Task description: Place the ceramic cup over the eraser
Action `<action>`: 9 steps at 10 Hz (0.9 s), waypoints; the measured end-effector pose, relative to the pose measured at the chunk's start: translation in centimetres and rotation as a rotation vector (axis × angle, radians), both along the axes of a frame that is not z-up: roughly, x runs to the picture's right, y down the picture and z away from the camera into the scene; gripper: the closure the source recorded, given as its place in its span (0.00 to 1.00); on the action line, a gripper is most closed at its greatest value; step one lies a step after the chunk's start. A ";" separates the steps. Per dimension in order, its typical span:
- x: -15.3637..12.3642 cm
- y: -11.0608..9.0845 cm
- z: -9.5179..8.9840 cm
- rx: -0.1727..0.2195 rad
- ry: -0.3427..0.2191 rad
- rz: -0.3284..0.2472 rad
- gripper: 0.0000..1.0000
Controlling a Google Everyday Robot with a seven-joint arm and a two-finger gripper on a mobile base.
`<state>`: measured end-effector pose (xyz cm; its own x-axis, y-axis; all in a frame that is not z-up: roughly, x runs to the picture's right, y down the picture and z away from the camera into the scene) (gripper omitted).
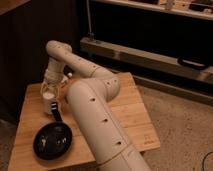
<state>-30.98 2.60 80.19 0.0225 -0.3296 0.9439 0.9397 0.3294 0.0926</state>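
Clenched around the cup (48, 100), the gripper (50, 91) points down at a slant over the far left part of the table (131, 116), at about ten o'clock from the table's middle. The cup is white and hangs at the fingertips; I cannot tell whether its base touches the wood or sits above it. At six o'clock from the cup lies the black pan (52, 143), its handle aimed up toward the gripper. The arm (95, 107) sweeps in from five o'clock and covers much of the tabletop. The eraser does not show; it may be hidden behind the arm. The step in hand looks like carrying the cup. Next, it has to be brought over the eraser, mouth down, and lowered squarely.
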 end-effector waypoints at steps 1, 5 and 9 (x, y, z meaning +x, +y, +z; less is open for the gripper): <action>0.7 0.0 -0.2 -0.005 -0.004 -0.002 1.00; 1.6 -0.1 -0.6 -0.025 -0.020 -0.010 1.00; 2.1 0.0 -0.2 -0.023 -0.030 0.010 1.00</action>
<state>-28.85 2.61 80.00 -0.0032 -0.3076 0.9515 0.9333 0.3408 0.1133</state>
